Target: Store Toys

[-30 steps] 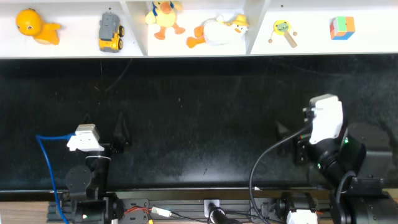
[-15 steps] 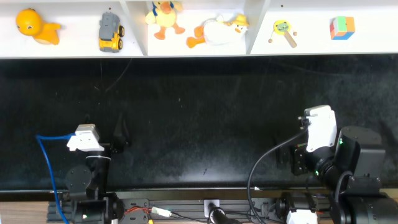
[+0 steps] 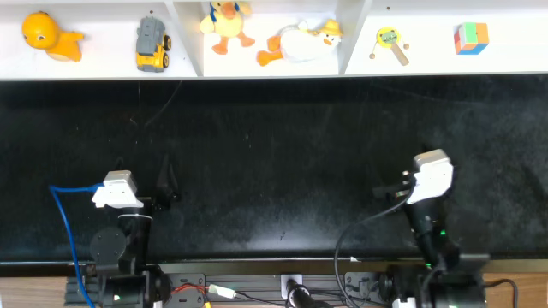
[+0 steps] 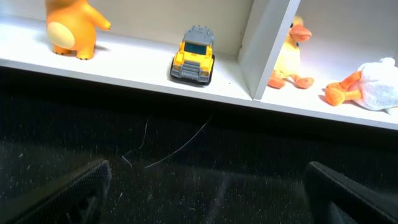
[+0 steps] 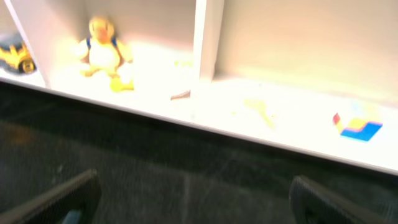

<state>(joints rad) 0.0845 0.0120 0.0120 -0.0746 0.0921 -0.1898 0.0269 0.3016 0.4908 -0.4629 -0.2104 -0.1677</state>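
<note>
1. Surface: a black mat (image 3: 274, 162) is laid over the worktop. A white shelf (image 3: 274, 68) is set along its far edge and divided by two upright panels into three compartments.
2. Left compartment of the shelf: an orange duck figure (image 3: 50, 36) is stood toward the outer end. A toy truck (image 3: 151, 44) is parked nearer the divider, with its front turned toward the mat.
3. Middle compartment of the shelf: a yellow plush duck (image 3: 226, 24) is seated beside the left divider. A white plush duck (image 3: 300, 43) is laid on its side between that duck and the right divider.
4. Right compartment of the shelf: a rattle (image 3: 390, 43) is laid near the divider. A coloured cube (image 3: 471, 37) is placed toward the outer end, apart from the rattle.
5. Left gripper (image 4: 206, 180): it is held low over the mat, well apart from the shelf, and faces the left and middle compartments. Its fingers (image 4: 87, 186) are spread wide and are empty.
6. Right gripper (image 5: 194, 180): it is held over the mat, well apart from the shelf, and faces the middle and right compartments. Its fingers (image 5: 74, 194) are likewise spread wide and empty.
7. A blue cable (image 3: 68, 214) is looped beside the left arm, at the side of the mat farthest from the shelf.
</note>
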